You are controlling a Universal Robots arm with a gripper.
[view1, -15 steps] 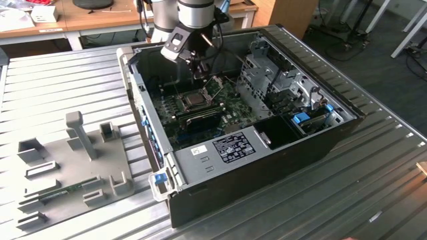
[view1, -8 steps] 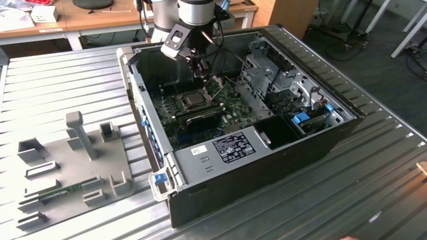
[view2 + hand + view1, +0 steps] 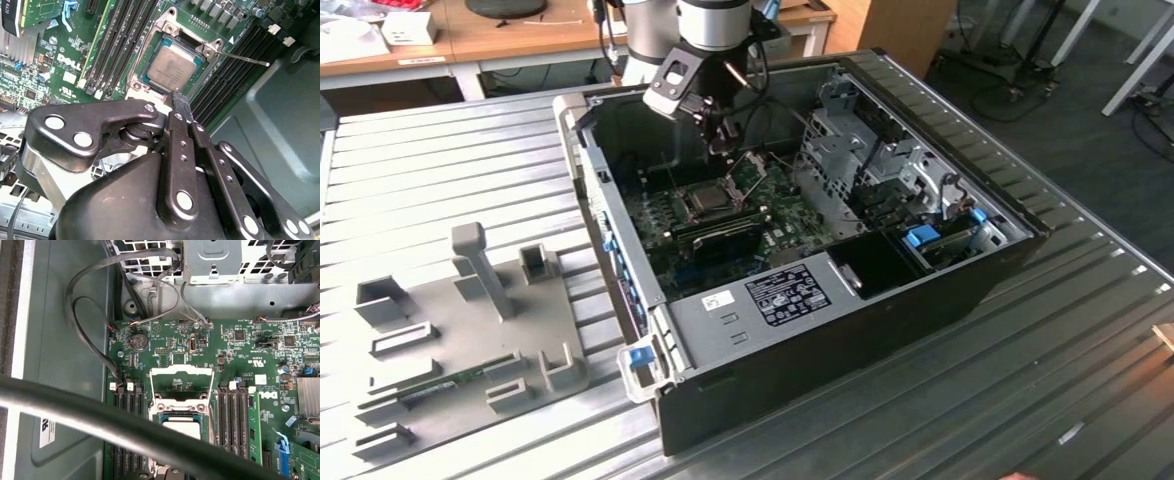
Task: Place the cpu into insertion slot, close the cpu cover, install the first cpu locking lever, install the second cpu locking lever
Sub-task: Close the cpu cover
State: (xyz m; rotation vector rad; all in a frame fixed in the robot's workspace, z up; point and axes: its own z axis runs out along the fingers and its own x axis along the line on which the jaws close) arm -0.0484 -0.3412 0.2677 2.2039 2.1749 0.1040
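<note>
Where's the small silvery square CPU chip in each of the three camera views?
Exterior view: the small silvery square cpu sits mid-board inside the open black computer case.
Second wrist view: it lies in the metal-rimmed insertion slot, just beyond the black gripper.
First wrist view: partly hidden behind a thick black cable.
Shared landmark: the long black memory slots flanking it.

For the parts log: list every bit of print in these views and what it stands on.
White logo on the green circuit board: a brand mark, not quoted.
Black label on the grey panel: too small to read.
White sticker beside it: too small to read.
White label on the case wall: cut off, unreadable.
cpu face: markings too faint to read.
</note>
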